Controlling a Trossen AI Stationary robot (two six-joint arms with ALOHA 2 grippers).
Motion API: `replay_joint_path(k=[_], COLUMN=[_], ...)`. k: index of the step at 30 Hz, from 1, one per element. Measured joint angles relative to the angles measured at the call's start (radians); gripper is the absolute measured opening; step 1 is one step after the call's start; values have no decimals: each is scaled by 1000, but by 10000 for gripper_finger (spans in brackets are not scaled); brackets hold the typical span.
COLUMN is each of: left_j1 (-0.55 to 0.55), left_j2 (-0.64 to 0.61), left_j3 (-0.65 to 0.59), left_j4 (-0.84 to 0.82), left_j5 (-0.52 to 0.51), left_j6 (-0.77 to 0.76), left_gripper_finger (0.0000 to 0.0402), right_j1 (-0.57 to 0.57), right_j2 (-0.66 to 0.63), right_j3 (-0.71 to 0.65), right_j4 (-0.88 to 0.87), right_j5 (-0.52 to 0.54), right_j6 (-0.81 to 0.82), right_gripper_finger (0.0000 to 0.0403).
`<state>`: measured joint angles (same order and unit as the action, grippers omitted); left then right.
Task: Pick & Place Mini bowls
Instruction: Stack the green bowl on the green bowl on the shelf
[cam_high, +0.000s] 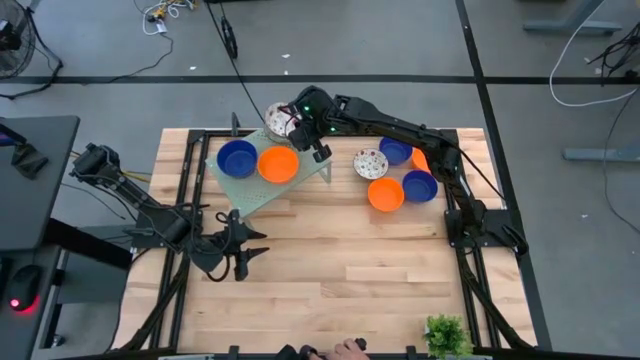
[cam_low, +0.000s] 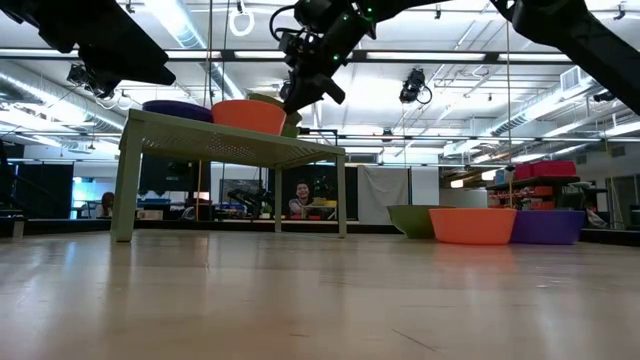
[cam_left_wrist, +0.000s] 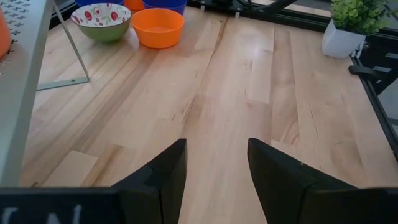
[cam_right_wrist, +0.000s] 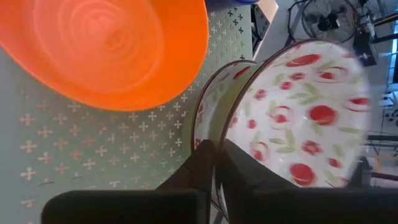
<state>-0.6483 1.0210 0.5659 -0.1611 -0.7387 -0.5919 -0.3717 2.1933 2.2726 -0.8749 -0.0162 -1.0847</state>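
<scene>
Two mini bowls, one blue (cam_high: 237, 157) and one orange (cam_high: 279, 164), sit on the pale green rack (cam_high: 262, 193). My right gripper (cam_high: 299, 122) is at the rack's far edge, shut on a white bowl with red speckles (cam_high: 279, 119). In the right wrist view this bowl (cam_right_wrist: 305, 106) is tilted, next to the orange bowl (cam_right_wrist: 112, 43), and a second patterned rim (cam_right_wrist: 200, 109) shows close behind it. Several more bowls stand on the table on the right: patterned (cam_high: 370, 163), blue (cam_high: 395, 150), orange (cam_high: 385, 194) and blue (cam_high: 419, 185). My left gripper (cam_high: 243, 258) waits open above the table near its left side. My right gripper (cam_right_wrist: 216, 146) pinches the patterned bowl by its rim (cam_right_wrist: 227, 121), one finger (cam_right_wrist: 245, 171) on the inner face and one (cam_right_wrist: 198, 165) on the outer. The bowl is tilted steeply over the rack's far edge. I cannot tell whether it touches the rack.
The rack stands on thin legs (cam_low: 124, 190) on the table's far left half. A small potted plant (cam_high: 447, 335) stands at the near edge, and a person's hand (cam_high: 350, 349) shows there. Bare wood (cam_left_wrist: 236, 87) lies in front of my left gripper (cam_left_wrist: 216, 149).
</scene>
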Motion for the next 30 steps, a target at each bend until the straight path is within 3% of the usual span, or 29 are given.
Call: replay_joint_path(k=[15, 30], left_j1=[0, 0], left_j2=[0, 0], left_j3=[0, 0], left_j4=[0, 0], left_j5=[0, 22], left_j6=[-1, -1], left_gripper_finger=[174, 174], right_j1=[0, 12], right_j2=[0, -5], right_j3=[0, 0], right_j4=[3, 39], right_j5=[11, 37], right_j6=[30, 50], right_gripper_finger=[59, 153])
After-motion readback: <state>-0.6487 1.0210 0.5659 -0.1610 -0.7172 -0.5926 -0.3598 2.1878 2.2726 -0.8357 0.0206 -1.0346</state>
